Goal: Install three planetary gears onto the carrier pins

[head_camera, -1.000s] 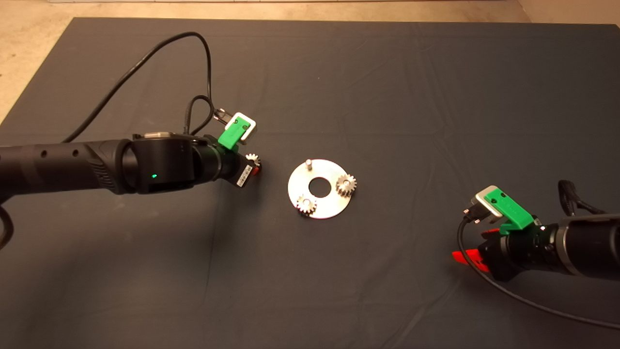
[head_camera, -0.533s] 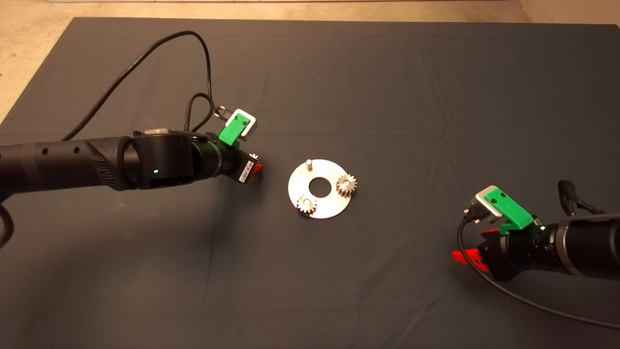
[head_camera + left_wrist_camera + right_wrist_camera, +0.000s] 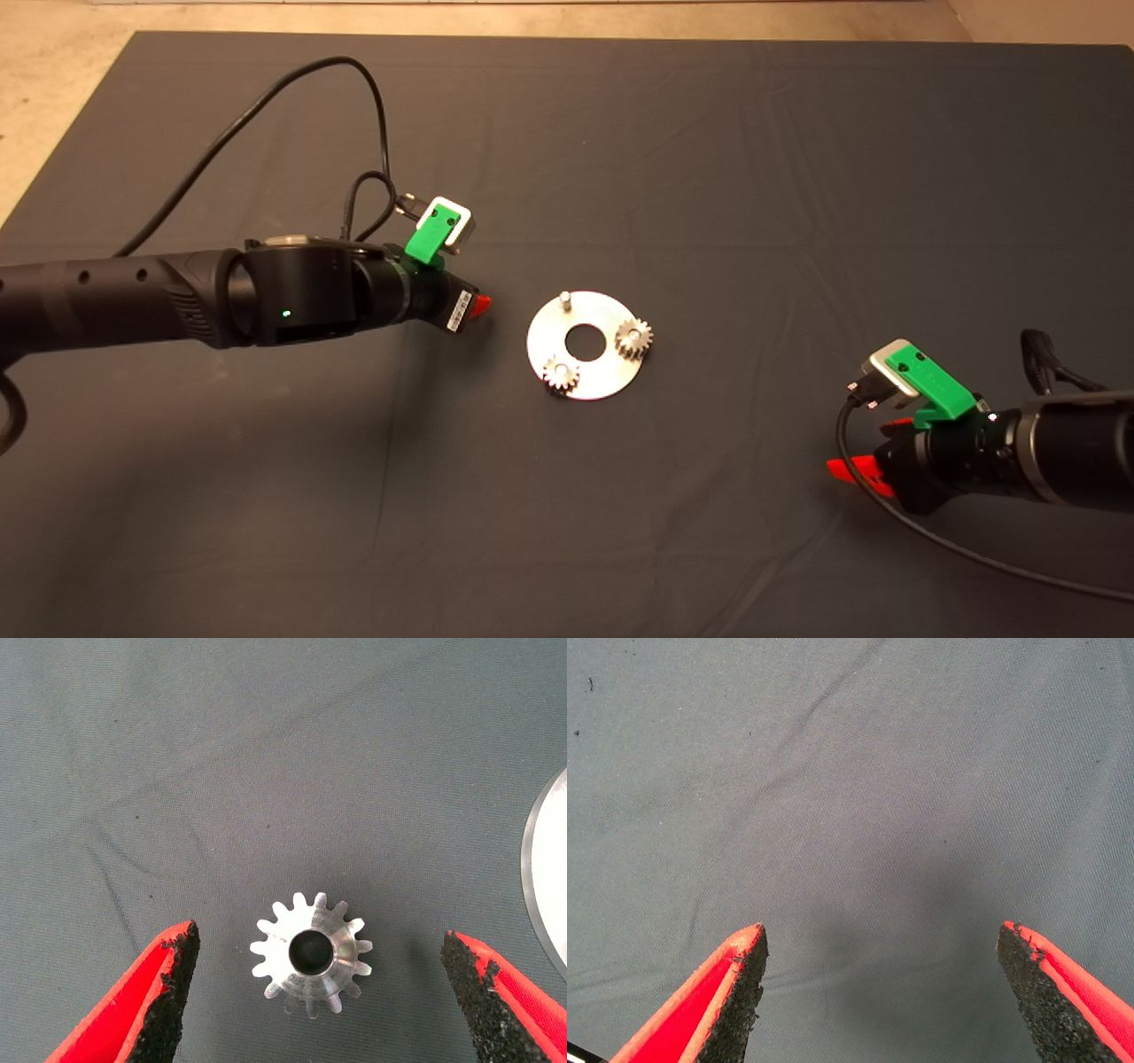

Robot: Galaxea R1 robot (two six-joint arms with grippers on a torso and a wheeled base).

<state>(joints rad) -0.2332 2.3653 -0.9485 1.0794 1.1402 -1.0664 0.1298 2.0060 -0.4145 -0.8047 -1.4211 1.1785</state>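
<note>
Planetary gears: two are sitting on pins on the carrier disc [image 3: 611,372], one at the near side [image 3: 560,375] and one at the right [image 3: 633,337]; the third pin [image 3: 563,299] at the far side is standing bare. The third gear [image 3: 310,954] is lying flat on the mat [image 3: 709,177], bore up, just left of the disc, and the arm is hiding it in the head view. The left gripper [image 3: 319,992] is hovering over it, fingers spread wide on either side, not touching, grasping nothing. The right gripper [image 3: 881,992] is idling at the lower right, open and empty. Step in hand looks like the pickup of the last gear. Next move calls for lowering, pinching across the teeth while keeping the gear level, then lining the bore up over the bare pin.
</note>
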